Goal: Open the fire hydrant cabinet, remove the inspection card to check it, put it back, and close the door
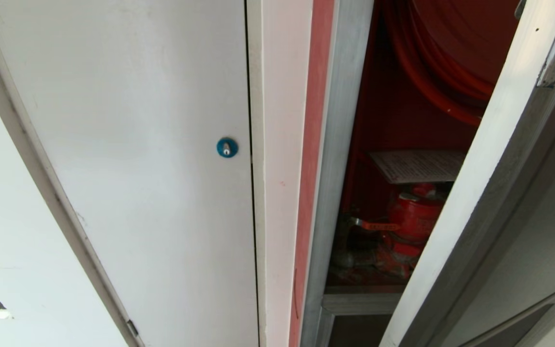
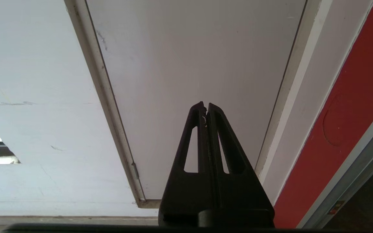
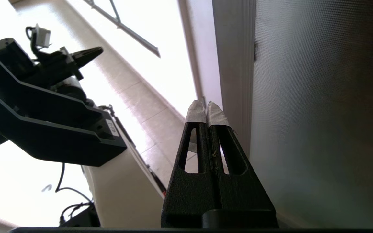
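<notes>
The door (image 1: 480, 202) is standing ajar; the card (image 1: 419, 165) is lying flat inside the cabinet (image 1: 342, 144), likely light, floppy, slippery, best pinched by its near edge. Both the right gripper (image 3: 207, 106) and left gripper (image 2: 205, 106) are showing fingers pressed together, holding nothing.

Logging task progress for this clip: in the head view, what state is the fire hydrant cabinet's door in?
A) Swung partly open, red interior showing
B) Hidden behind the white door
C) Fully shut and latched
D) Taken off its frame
A: the door stands swung out at an angle from the fire hydrant cabinet, and through the gap the red hose reel, the valve and a white printed sheet inside are visible.
</notes>
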Robot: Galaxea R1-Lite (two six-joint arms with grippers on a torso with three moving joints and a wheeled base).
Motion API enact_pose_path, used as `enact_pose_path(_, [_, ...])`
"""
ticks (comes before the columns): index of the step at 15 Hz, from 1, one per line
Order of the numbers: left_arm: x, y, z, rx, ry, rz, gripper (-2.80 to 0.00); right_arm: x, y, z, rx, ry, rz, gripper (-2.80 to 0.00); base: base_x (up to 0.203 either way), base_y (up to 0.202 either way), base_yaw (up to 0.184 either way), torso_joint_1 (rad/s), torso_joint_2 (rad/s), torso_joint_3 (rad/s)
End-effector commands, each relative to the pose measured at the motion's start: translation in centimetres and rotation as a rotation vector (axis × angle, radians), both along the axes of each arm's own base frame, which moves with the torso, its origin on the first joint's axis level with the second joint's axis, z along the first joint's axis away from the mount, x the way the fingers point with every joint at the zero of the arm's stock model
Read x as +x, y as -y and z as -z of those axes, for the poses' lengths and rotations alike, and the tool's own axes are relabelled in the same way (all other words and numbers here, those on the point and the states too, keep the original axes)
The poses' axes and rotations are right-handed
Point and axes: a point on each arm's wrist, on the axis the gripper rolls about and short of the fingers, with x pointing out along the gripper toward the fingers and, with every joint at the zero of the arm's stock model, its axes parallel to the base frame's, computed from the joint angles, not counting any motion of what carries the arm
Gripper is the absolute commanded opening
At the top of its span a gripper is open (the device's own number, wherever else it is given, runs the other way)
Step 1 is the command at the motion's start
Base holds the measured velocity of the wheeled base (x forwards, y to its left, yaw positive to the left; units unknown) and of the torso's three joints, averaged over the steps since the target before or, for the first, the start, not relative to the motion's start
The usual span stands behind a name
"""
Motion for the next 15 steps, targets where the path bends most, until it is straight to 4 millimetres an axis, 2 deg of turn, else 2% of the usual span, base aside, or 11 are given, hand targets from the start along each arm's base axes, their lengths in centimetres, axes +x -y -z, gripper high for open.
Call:
enact_pose_path(1, [0.1, 0.0, 0.3, 0.0, -0.012, 0.0, -2.8, 3.9, -1.1, 0.1, -0.022, -0.108, -0.101, -2.8, 0.0, 0.0, 0.0, 0.0, 0.0, 0.0])
enact_pose_path(6, [0.1, 0.0, 0.3, 0.0, -0.012, 0.0, -2.8, 6.5, -3.8, 0.4, -0.083, -0.106, -0.115, -2.8, 0.0, 0.0, 0.0, 0.0, 0.0, 0.0])
enact_pose_path(10, [0.1, 0.0, 0.3, 0.0, -0.013, 0.0, -2.8, 7.3, -4.1, 0.8, -0.094, -0.116, -0.08, -2.8, 0.0, 0.0, 0.0, 0.0, 0.0, 0.0])
enact_pose_path(15, [0.1, 0.0, 0.3, 0.0, -0.012, 0.0, -2.8, 10.1, -5.1, 1.0, -0.095, -0.089, -0.027, -2.8, 0.0, 0.0, 0.0, 0.0, 0.0, 0.0])
